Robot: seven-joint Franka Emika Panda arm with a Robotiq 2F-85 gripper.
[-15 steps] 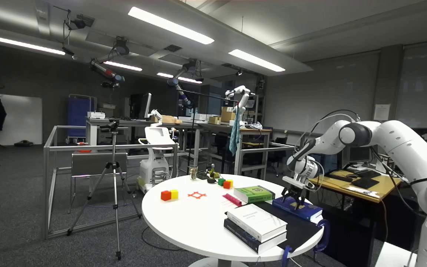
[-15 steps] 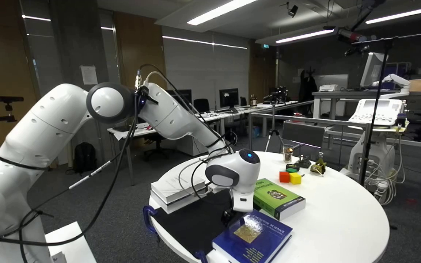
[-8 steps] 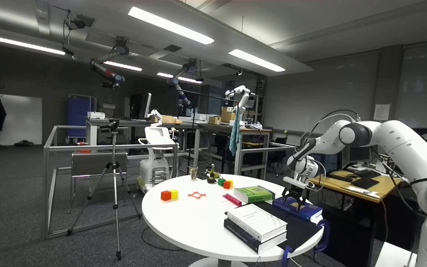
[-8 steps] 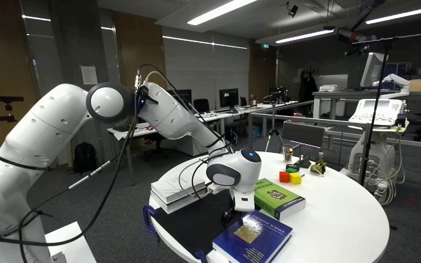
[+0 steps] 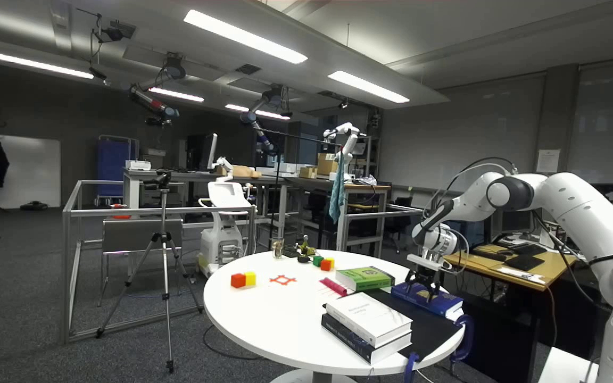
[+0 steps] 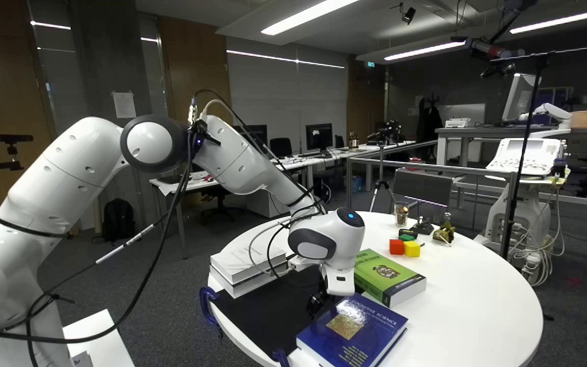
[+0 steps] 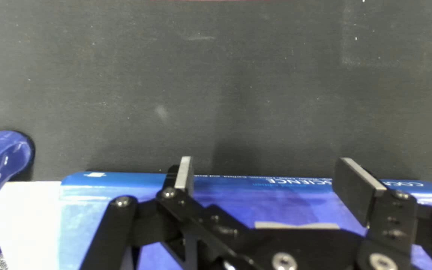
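Room: a dim lab with ceiling lights; a metal rail and a tripod stand beyond the round white table.
Around the work: a black sheet lies flat, clamped at the table's rim; across it from the blue book, a white book lies on a dark book.
In the way: the gripper's linkage covers part of the blue book in the wrist view.
Count: four books, two blue clamps, and, in an exterior view, five cubes: two red, two yellow, one green.
Blue book: flat along the black sheet's edge, near a clamp and just beside the green book.
Gripper: low over the blue book's spine side, fingers spread wide apart; whether they touch the cover, I cannot tell.
Since a second ago: the gripper has shifted very slightly; books, cubes and clamps look unmoved.
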